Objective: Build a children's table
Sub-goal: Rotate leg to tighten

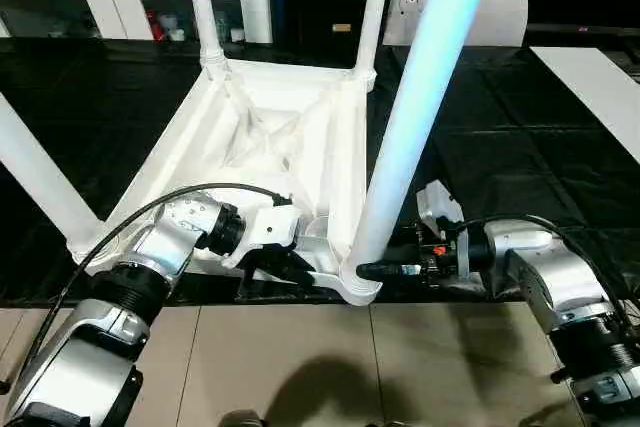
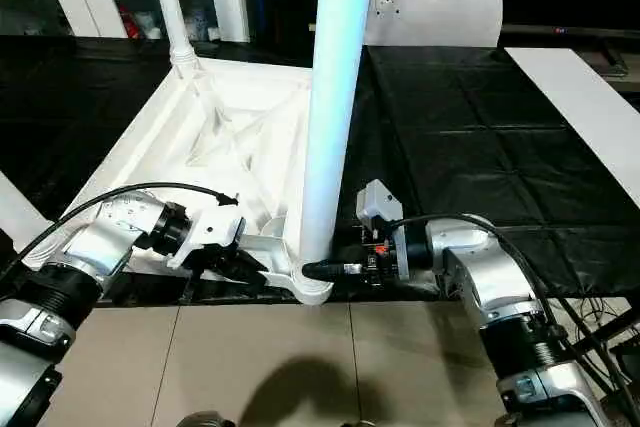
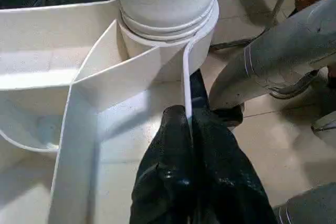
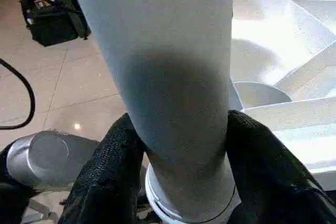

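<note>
Upturned white ribbed plastic tabletop (image 1: 300, 137) on black desk (image 1: 500, 127). Left hand (image 3: 189, 129) pinches its rim closed. Right hand (image 4: 178, 150) clasps near white tapered leg (image 1: 420, 107) low; best keep it upright, press into corner socket (image 1: 355, 282).

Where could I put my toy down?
On the black mat, between the upturned tabletop and the white strip. The near corner is crowded: the left claw pinches the rim, the right claw hugs the leg.

Head stereo pair looking down, wrist cameras close — perhaps inches off
</note>
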